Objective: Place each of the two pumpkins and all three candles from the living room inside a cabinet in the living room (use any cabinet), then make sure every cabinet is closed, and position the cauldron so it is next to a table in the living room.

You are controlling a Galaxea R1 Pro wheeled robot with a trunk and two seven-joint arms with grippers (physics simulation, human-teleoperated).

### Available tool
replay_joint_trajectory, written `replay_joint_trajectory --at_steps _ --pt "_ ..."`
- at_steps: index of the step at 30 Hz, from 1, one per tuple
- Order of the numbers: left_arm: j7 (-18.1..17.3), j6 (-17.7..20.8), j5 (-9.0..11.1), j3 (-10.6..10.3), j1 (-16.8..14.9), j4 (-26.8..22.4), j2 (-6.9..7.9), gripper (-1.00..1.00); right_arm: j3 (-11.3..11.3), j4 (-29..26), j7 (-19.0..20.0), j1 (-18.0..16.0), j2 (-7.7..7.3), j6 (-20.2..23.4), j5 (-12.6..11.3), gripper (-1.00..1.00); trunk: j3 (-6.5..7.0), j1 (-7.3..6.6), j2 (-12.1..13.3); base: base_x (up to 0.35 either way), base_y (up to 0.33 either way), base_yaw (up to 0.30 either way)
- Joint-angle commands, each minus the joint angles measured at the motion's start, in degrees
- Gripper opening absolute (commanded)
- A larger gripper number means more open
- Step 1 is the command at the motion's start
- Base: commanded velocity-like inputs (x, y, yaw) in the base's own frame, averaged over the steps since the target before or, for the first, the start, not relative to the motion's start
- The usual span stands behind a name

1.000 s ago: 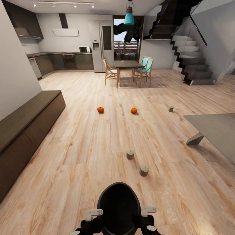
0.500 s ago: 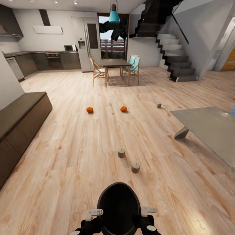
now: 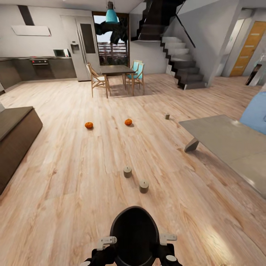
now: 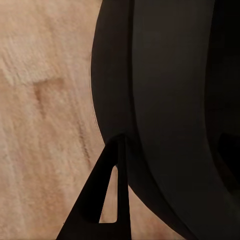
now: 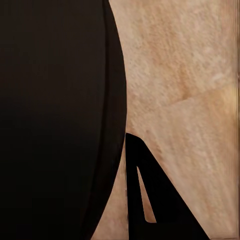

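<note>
1. Closest in, the cauldron (image 3: 135,236) sits between both arms at the robot's front. The left gripper (image 4: 100,200) and right gripper (image 5: 145,195) each show one dark finger right beside the cauldron wall, but honestly I can't tell if they're spread or pinching anything.
2. Just ahead on the plank floor (image 3: 74,192): two candles, the nearer one (image 3: 144,186) and one a bit further (image 3: 127,171), near each other but not touching.
3. Mid-room, two pumpkins, left (image 3: 89,125) and right (image 3: 128,122), well apart. Third candle (image 3: 167,116) sits near the corner of the grey coffee table (image 3: 221,136).
4. The cabinet (image 3: 14,140) is off to the left, closed as far as I can see.
5. Risk, I reckon: rolling straight forward could knock over the near candles, since the cauldron hides the floor right in front.
</note>
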Motion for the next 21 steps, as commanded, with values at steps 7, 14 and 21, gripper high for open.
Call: replay_joint_trajectory --at_steps 7,14,21 --pt "-0.06 0.32 0.43 -0.11 0.03 -0.07 0.07 -1.00 0.20 -0.09 0.22 -0.11 0.01 -0.15 -0.44 -1.00 -0.29 -0.01 -0.02 0.000 0.000 -0.232" --pt "-0.06 0.33 0.43 -0.07 0.06 -0.19 0.07 -1.00 0.20 -0.07 0.22 -0.11 0.01 -0.15 -0.44 -1.00 -0.53 -0.01 -0.02 0.000 0.000 -0.234" --pt "-0.06 0.32 0.43 -0.07 0.03 -0.25 0.11 -1.00 0.20 -0.08 0.22 -0.10 0.01 -0.15 -0.45 -1.00 -0.77 -0.01 -0.02 0.000 0.000 -0.235"
